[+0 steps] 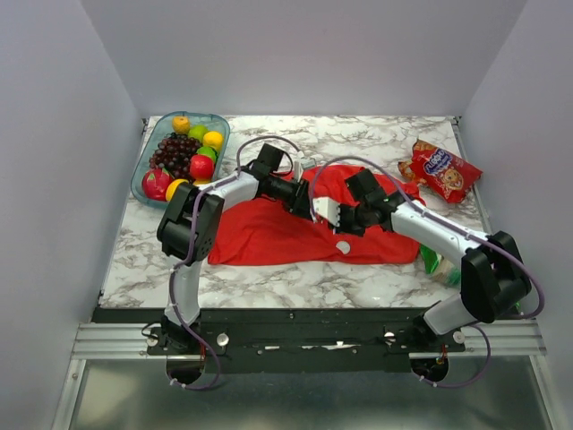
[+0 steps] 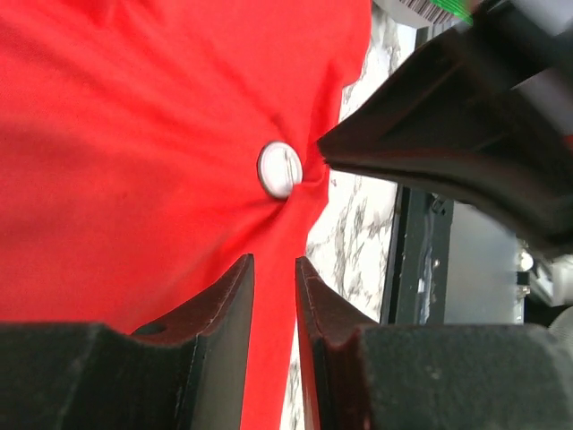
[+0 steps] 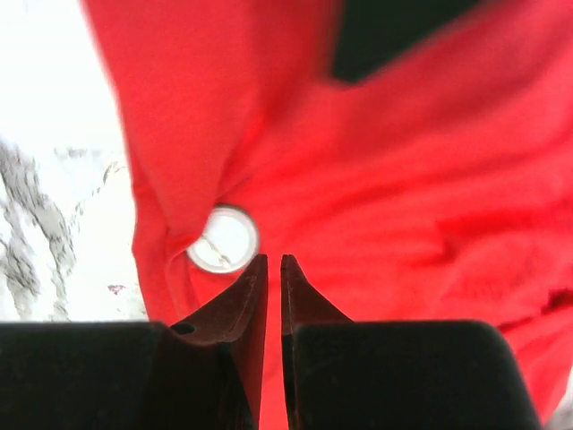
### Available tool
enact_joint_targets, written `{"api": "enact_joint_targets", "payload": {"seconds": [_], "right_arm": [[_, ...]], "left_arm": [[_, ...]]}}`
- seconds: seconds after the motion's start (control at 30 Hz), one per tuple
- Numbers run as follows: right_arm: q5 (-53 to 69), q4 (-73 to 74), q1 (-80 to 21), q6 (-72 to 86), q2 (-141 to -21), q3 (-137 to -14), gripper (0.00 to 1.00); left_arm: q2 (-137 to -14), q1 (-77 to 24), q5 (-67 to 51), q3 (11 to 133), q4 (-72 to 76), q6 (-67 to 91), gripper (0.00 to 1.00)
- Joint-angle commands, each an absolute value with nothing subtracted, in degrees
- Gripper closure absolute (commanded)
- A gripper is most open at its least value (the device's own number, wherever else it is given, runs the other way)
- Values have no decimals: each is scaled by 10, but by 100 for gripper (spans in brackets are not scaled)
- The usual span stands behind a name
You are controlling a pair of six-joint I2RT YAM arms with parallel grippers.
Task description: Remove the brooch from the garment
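The red T-shirt (image 1: 269, 235) lies crumpled on the marble table, under both grippers. The small white round brooch (image 1: 342, 246) is pinned near its front hem. In the left wrist view the brooch (image 2: 280, 168) sits on puckered cloth (image 2: 134, 161) ahead of my left gripper (image 2: 275, 262), which hovers above the shirt, jaws slightly apart and empty. My right gripper (image 3: 274, 260) is nearly closed and empty above the red cloth (image 3: 403, 197), right beside the brooch (image 3: 224, 239). Its dark finger (image 2: 430, 152) shows in the left wrist view, its tip above the cloth next to the brooch.
A glass tray of fruit (image 1: 146, 182) stands at the back left. A red snack bag (image 1: 443, 170) lies at the back right. A green item (image 1: 431, 262) lies by the right arm. The table's front edge (image 1: 295, 309) is close below the shirt.
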State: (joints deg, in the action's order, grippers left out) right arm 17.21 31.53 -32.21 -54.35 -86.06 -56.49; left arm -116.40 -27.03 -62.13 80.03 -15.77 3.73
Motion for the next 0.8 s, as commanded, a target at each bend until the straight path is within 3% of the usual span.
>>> {"api": "enact_joint_targets", "payload": {"seconds": [0.0,0.2,0.33,0.5,0.63,0.77], "right_arm": [[220,344,-243,-315,-828,-668,82],[228,347,-173,-107,-778,-688,81],[236,337,-163,-60,-749,-633,73],[206,323,-111,11,-715,-554,74],[242,330,-57,44,-699,-528,52],[292,328,-48,29,-699,-525,41]], "left_arm": [[-1197,-300,-657,811,-50,135,67],[-1217,-339,-624,816,-18,183,68],[-1234,-359,-611,836,-38,186,68],[-1273,-378,-597,888,-88,172,68],[-1295,-380,-577,917,-132,153,67],[-1310,-381,-560,940,-179,121,67]]}}
